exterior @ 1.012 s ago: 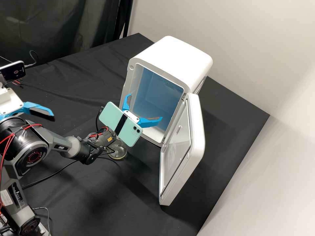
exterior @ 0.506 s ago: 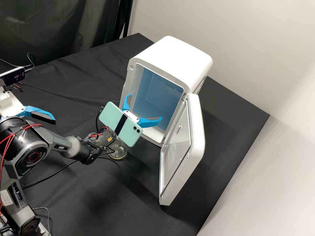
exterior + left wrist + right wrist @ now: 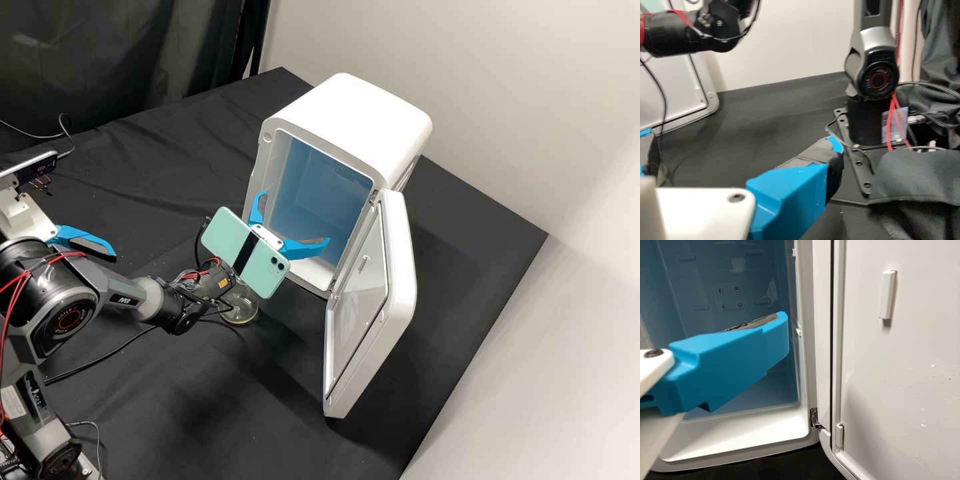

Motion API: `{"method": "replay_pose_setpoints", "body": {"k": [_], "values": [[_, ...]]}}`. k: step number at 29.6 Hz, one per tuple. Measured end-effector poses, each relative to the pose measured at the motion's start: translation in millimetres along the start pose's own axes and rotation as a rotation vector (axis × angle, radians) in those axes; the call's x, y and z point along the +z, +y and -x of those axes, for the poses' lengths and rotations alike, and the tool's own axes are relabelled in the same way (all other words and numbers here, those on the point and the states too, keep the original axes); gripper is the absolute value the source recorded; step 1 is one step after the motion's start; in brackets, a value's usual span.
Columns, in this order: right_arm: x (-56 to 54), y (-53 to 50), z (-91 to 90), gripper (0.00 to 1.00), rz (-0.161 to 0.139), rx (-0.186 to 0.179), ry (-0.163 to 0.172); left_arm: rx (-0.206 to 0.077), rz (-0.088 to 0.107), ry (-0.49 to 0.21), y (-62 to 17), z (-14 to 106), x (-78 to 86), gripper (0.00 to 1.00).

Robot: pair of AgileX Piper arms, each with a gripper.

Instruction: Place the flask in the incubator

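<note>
Hanging at the mouth of the incubator (image 3: 360, 120), centre of the high view: right gripper (image 3: 297, 217), fingers (image 3: 725, 365) spread wide, nothing between them. Chamber floor looks bare. Door (image 3: 393, 280) swung open, lower right of centre.

Flask: most likely the clear glass piece (image 3: 241, 312) on the worktop (image 3: 167, 167), lower centre-left, directly beneath the right arm's wrist and half hidden by it. Just in front of the incubator, not inside. Judged: task not yet done.

Left gripper (image 3: 67, 239) at the left edge, well apart from everything. Fingers look parted, holding nothing.

Risks, as judged:
- Wrist, its cables and the mint phone (image 3: 243, 252) strapped to it sit right above the flask. Any drop or pull-back along that line could clip the glass and tip or skid it. Clear glass on black cloth is hard to make out, and the arm hides it.
- To grasp, the right arm must back off and come down. A shallow retreat would drag the wide fingers over the incubator's lower lip.
- One finger lies near the hinge side of the frame. A sideways swing could nudge the door, part-closing the opening or shifting the incubator.
- Smooth glass could slip in a light or off-centre grip and fall short of the sill.
</note>
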Motion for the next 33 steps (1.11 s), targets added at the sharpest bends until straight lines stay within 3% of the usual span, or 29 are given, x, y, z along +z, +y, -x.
{"method": "replay_pose_setpoints", "body": {"k": [4,8,10,15,22,27,29,33], "values": [[0.0,0.0,0.0,1.0,0.0,0.0,0.0,-0.001,-0.01,0.023,-0.7,6.5,-10.0,1.0],[0.0,0.0,0.0,1.0,0.0,0.0,0.0,-0.005,0.01,0.063,-1.9,10.9,-22.7,1.0],[0.0,0.0,0.0,1.0,0.0,0.0,0.0,0.001,0.03,0.077,-0.9,12.7,-27.2,1.0],[0.0,0.0,0.0,1.0,0.0,0.0,0.0,0.015,0.026,0.092,2.0,16.2,-35.0,1.0],[0.0,0.0,0.0,1.0,0.0,0.0,0.0,-0.003,0.026,0.106,-2.0,19.8,-43.4,1.0],[0.0,0.0,0.0,1.0,0.0,0.0,0.0,-0.009,0.055,0.141,-2.4,17.9,-53.4,1.0],[0.0,0.0,0.0,1.0,0.0,0.0,0.0,-0.006,0.075,0.153,-1.5,16.5,-57.7,1.0],[0.0,0.0,0.0,1.0,0.0,0.0,0.0,-0.007,0.076,0.183,-1.0,13.4,-68.1,1.0]]}}
